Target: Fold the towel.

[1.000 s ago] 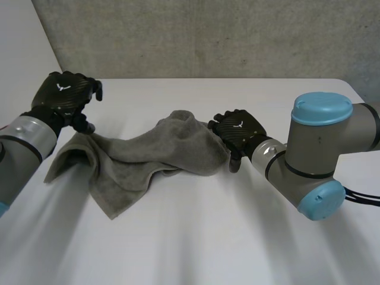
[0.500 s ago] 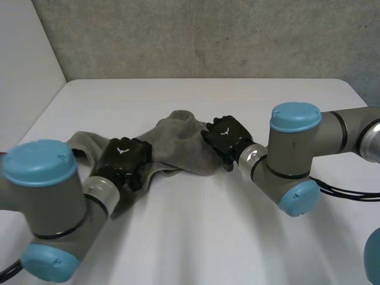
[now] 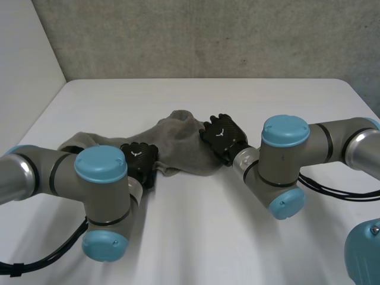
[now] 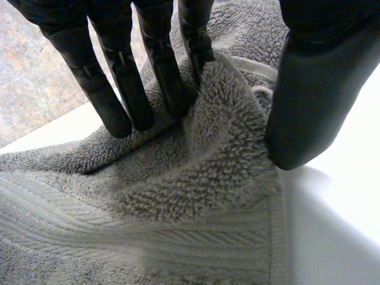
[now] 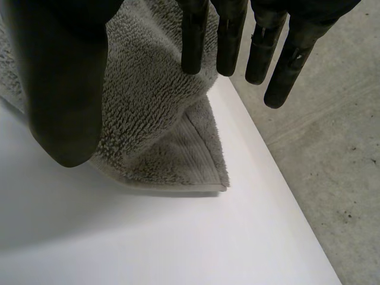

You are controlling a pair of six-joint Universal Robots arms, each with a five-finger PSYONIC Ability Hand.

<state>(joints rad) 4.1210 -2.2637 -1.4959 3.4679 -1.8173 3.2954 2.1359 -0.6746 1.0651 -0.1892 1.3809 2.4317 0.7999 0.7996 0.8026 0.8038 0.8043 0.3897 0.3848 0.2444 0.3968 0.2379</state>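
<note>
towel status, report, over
Left robot hand pinching a fold at the towel's near edge. Right robot hand open over a corner. Towel bunched on the table, not yet folded.

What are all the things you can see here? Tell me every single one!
towel: one, grey, crumpled on the table between the two hands.
table: one, white, under the towel and the arms.
wall: one, grey concrete, behind the table.
floor: one, grey concrete, beyond the table edge past the right hand's fingertips.
left arm: one, grey with light-blue caps, reaching in from the robot's left.
right arm: one, grey with light-blue caps, reaching in from the robot's right.
left hand: one, black, pinching a fold near the towel's edge between fingers and thumb.
right hand: one, black, open, over a corner of the towel.
</note>
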